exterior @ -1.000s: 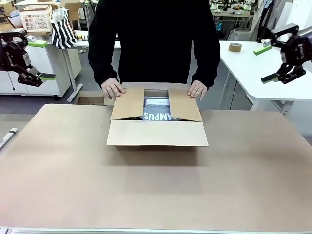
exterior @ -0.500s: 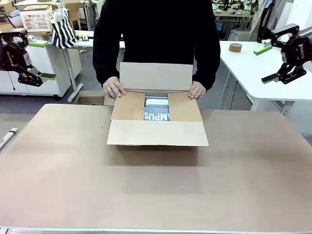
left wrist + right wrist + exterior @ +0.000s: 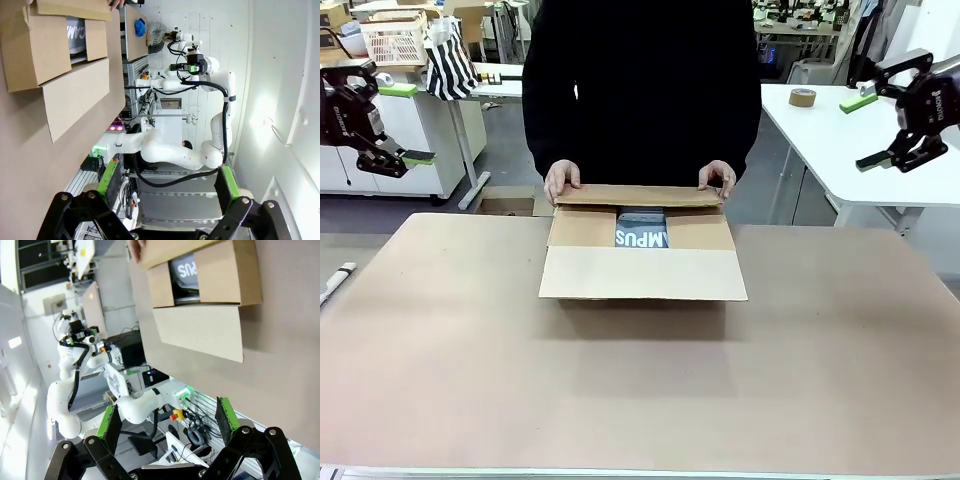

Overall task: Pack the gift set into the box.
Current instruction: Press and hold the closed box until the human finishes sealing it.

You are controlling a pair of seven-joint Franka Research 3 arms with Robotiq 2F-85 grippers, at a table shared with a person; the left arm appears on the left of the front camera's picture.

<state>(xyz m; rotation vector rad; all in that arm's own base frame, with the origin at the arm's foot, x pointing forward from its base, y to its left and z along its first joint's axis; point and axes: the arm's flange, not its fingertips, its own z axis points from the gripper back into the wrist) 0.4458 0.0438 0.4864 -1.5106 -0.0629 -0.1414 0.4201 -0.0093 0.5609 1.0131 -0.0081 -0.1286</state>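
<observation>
Up at either side, left gripper (image 3: 408, 122) spread wide, empty, right gripper (image 3: 862, 130) alike

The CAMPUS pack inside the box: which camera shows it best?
The front view: the CAMPUS pack shows head-on through the gap between the box flaps. Both wrist views catch the CAMPUS pack sideways near their top edges.

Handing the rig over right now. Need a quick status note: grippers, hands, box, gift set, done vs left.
Left gripper: open, empty, raised off the table's left side.
Right gripper: open, empty, raised off the right side.
Person's hands: on the far flap of the plain brown cardboard box.
Gift set, dark grey "CAMPUS" pack: inside the box.
Done: set packed, side flaps folded in.
Left: far flap not flat yet, near flap open.
</observation>
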